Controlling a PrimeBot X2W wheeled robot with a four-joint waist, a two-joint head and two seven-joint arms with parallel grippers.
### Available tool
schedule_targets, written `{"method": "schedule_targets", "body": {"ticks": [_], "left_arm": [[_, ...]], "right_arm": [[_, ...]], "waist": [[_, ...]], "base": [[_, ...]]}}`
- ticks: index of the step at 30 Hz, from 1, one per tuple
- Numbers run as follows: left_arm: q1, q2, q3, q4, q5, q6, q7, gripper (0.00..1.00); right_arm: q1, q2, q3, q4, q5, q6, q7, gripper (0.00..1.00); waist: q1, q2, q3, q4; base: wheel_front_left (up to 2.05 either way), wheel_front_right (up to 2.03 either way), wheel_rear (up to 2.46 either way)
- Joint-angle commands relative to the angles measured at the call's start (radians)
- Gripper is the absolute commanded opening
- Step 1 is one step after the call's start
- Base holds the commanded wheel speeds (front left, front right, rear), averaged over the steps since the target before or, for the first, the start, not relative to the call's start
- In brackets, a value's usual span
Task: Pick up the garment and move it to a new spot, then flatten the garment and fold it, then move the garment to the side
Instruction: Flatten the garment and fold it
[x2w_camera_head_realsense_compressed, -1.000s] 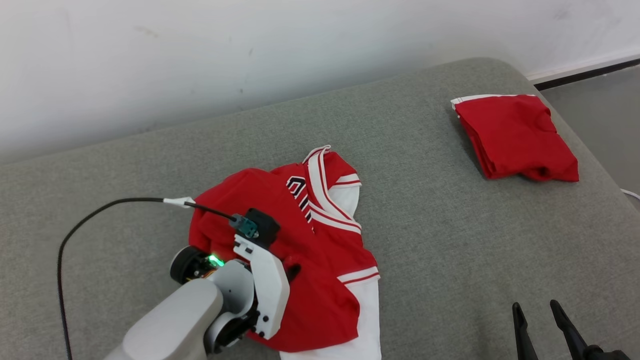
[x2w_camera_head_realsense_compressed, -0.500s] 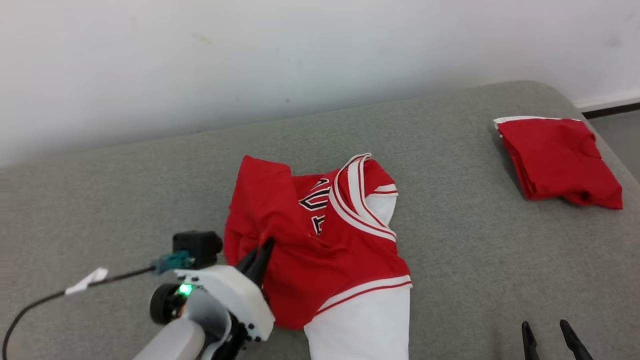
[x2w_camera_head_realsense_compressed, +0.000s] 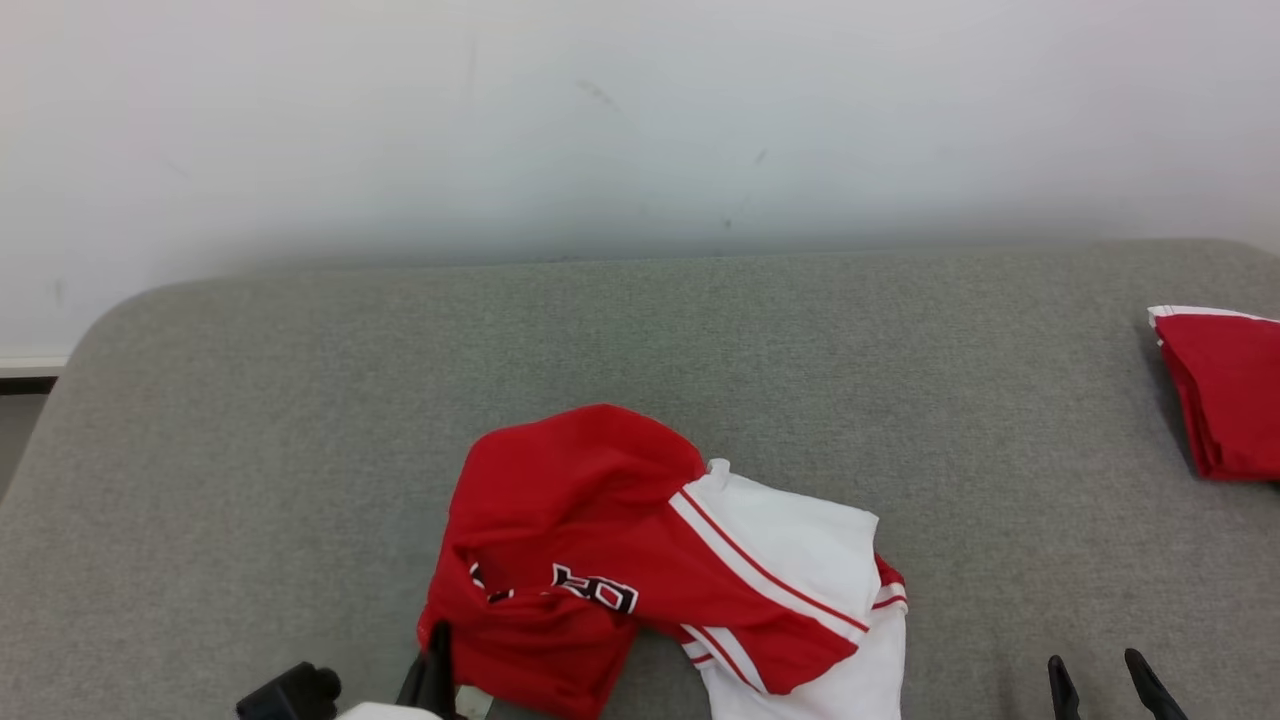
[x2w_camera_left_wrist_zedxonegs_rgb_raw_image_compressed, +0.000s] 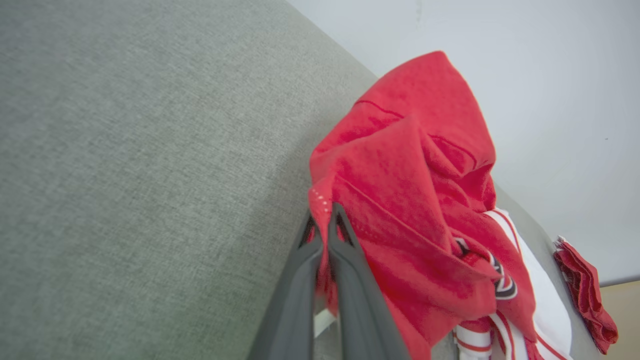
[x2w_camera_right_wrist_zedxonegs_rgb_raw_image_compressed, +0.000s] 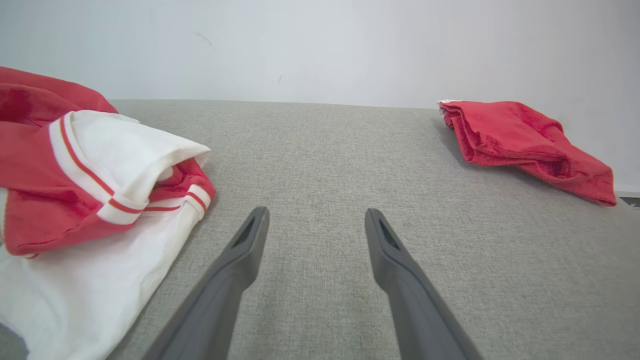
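The garment (x2w_camera_head_realsense_compressed: 620, 560) is a red and white jersey with dark lettering, lying bunched on the grey cushion (x2w_camera_head_realsense_compressed: 300, 420) near the front middle. My left gripper (x2w_camera_head_realsense_compressed: 437, 668) at the bottom edge of the head view is shut on the garment's red fabric at its left edge. The left wrist view shows the two fingers pinched together on a red fold (x2w_camera_left_wrist_zedxonegs_rgb_raw_image_compressed: 395, 200), which rises in a peak above them (x2w_camera_left_wrist_zedxonegs_rgb_raw_image_compressed: 324, 220). My right gripper (x2w_camera_right_wrist_zedxonegs_rgb_raw_image_compressed: 315, 220) stands open above bare cushion, to the right of the garment (x2w_camera_right_wrist_zedxonegs_rgb_raw_image_compressed: 90, 175), with nothing between its fingers; its tips (x2w_camera_head_realsense_compressed: 1100, 672) show at the lower right.
A second, folded red garment (x2w_camera_head_realsense_compressed: 1225, 390) lies at the cushion's far right edge (x2w_camera_right_wrist_zedxonegs_rgb_raw_image_compressed: 525, 140). A white wall (x2w_camera_head_realsense_compressed: 640, 120) runs behind the cushion. The cushion's rounded left corner (x2w_camera_head_realsense_compressed: 90, 330) drops to the floor. Bare cushion lies left of and behind the jersey.
My left gripper has closed on the jersey's red fabric and dragged it, so the garment is rebunched with lettering lower. The head camera has swung left, shifting the folded red garment to the right edge.
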Motion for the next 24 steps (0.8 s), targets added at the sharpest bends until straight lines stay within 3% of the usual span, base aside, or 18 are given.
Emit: {"method": "schedule_targets", "body": {"ticks": [1,6,14,19,24], "left_arm": [[0.015,-0.007,0.014,0.015,0.000,-0.005,-0.015,1.00],[0.039,0.014,0.040,0.038,0.019,-0.008,-0.025,1.00],[0.066,0.106,0.068,-0.084,0.118,0.069,-0.028,1.00],[-0.004,0.126,-0.055,-0.211,0.197,0.061,0.072,1.00],[-0.100,0.108,-0.193,-0.211,0.255,0.016,0.194,1.00]], "right_arm": [[0.013,-0.006,0.001,0.000,-0.002,-0.002,0.001,1.00],[0.016,-0.003,0.003,0.002,-0.001,-0.002,0.001,1.00],[0.020,0.000,0.011,0.003,0.003,-0.002,0.001,1.00],[0.004,0.004,0.019,0.006,0.004,-0.002,0.001,1.00],[-0.016,0.008,0.025,0.006,0.006,-0.002,0.001,1.00]], "waist": [[0.0001,0.0000,-0.006,0.019],[0.0001,0.0000,-0.011,0.028],[0.0001,0.0000,-0.021,0.001],[0.0001,0.0000,-0.020,-0.037],[0.0001,0.0000,-0.010,-0.091]], "base": [[0.00,0.00,0.00],[0.00,0.00,0.00],[0.00,0.00,0.00],[0.00,0.00,0.00],[0.00,0.00,0.00]]}}
